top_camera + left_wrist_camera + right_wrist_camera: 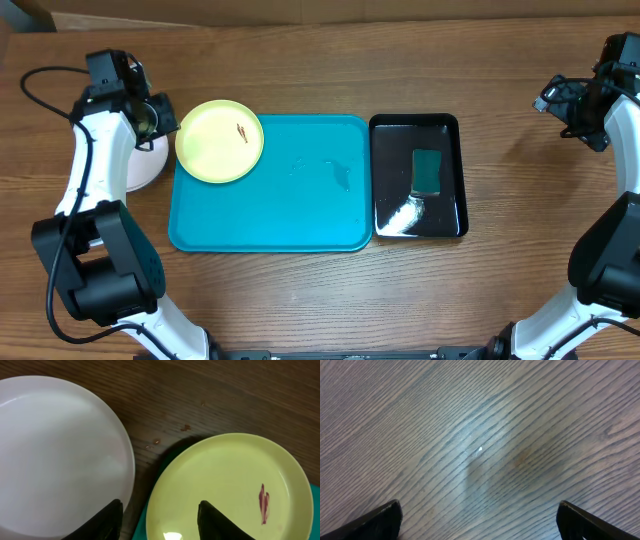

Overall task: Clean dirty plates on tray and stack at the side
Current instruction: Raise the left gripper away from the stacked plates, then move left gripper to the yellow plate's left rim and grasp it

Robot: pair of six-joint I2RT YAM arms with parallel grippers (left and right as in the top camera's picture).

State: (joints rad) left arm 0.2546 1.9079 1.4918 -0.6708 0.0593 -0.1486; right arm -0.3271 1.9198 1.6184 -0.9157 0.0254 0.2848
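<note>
A pale yellow-green plate point(219, 141) with a small dark-red smear point(263, 504) lies over the far left corner of the turquoise tray point(300, 200), part of it past the rim. A white plate point(140, 168) rests on the table just left of it, partly under my left arm. My left gripper point(152, 118) point(160, 521) hangs well above the two plates with its jaws apart. One finger point(106, 523) is over the white plate point(60, 455), the other over the yellow-green plate point(230, 485), whose near rim lies between them. My right gripper point(575, 108) point(479, 522) stands open over bare wood at the far right.
A glossy black tray point(455, 130) right of the turquoise tray holds a green sponge point(428, 170). A few crumbs point(186, 427) lie on the wood between the plates. A wet patch point(340, 175) shows on the turquoise tray.
</note>
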